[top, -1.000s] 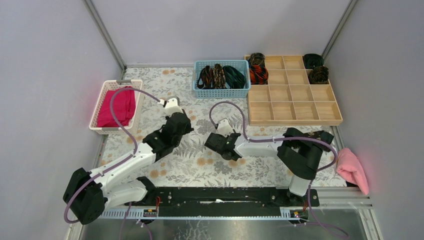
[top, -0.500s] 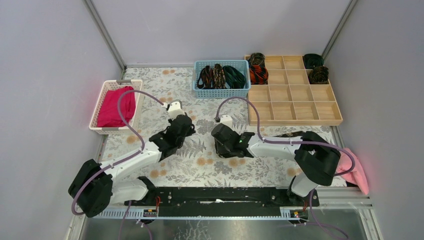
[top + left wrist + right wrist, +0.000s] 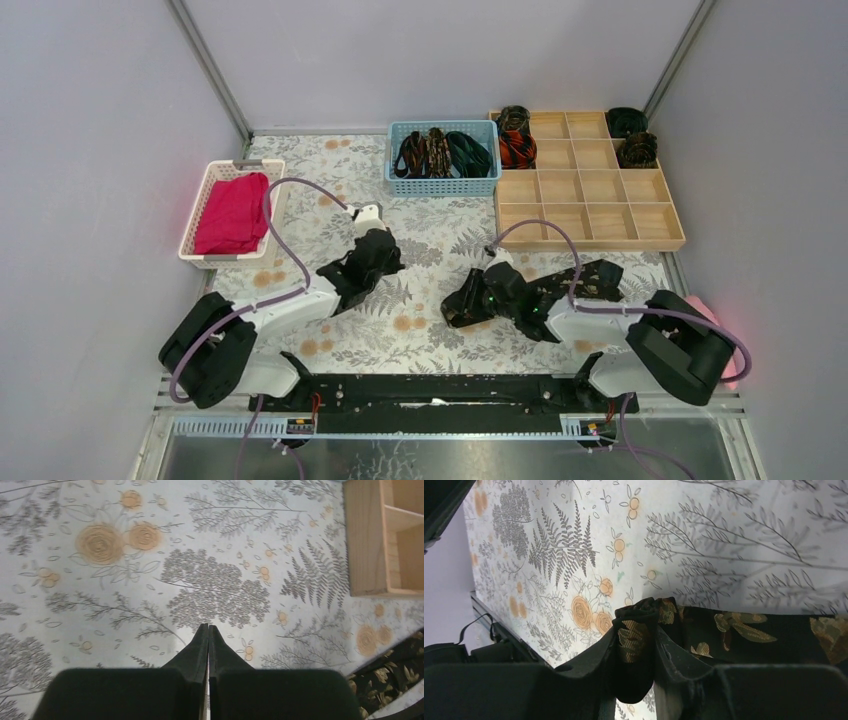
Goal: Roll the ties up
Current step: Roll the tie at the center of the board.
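A black tie with gold-brown flecks (image 3: 592, 276) lies on the floral mat, running from my right gripper toward the wooden tray. My right gripper (image 3: 462, 305) is shut on its folded end. In the right wrist view the folded end sits between the fingers of the right gripper (image 3: 636, 625) and the tie (image 3: 749, 630) trails off to the right. My left gripper (image 3: 385, 258) is shut and empty over the bare mat, left of the tie. In the left wrist view the left gripper's (image 3: 208, 628) jaws are pressed together, and the tie (image 3: 395, 680) shows at the lower right.
A blue basket (image 3: 443, 186) at the back holds several loose ties. The wooden compartment tray (image 3: 600, 215) at the back right holds rolled ties (image 3: 517, 148), and its corner shows in the left wrist view (image 3: 370, 540). A white basket (image 3: 200, 205) with magenta cloth stands at the left.
My right gripper has moved a little toward the near edge with the tie end in it, its arm swinging right. My left gripper has moved to the right.
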Tool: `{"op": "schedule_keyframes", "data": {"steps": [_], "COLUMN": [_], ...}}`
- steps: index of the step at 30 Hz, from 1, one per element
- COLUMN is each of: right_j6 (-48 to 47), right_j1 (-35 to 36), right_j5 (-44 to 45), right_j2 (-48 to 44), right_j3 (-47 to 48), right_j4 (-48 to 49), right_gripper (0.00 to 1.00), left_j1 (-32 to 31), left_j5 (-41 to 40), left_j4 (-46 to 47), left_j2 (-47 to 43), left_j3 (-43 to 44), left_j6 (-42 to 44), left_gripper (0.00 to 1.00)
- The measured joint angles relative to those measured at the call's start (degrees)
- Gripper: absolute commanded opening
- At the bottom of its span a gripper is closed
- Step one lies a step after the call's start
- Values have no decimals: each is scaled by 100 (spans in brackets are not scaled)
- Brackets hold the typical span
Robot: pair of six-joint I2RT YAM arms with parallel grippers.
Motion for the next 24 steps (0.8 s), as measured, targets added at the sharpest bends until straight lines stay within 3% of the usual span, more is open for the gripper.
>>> {"op": "schedule_keyframes", "data": {"steps": [9,17,24], "right_j6": [352,415,463], "right_j1": [-247,-492,-562], "right_j5": [61,46,46], "right_j2": [-1019,-1029,-1086], "right_j3": [-459,-660,-804], "right_j4": [-431,-610,-584], "right_gripper": [33,33,34], "left_j1": [-450,-1093,-1180], "left_j5": [573,881,1032], "left_j4": [651,1075,1222], "left_j2": [549,1331,1882], "left_j3": [157,638,824], "left_j6": [289,431,450], "left_gripper": [0,0,0]}}
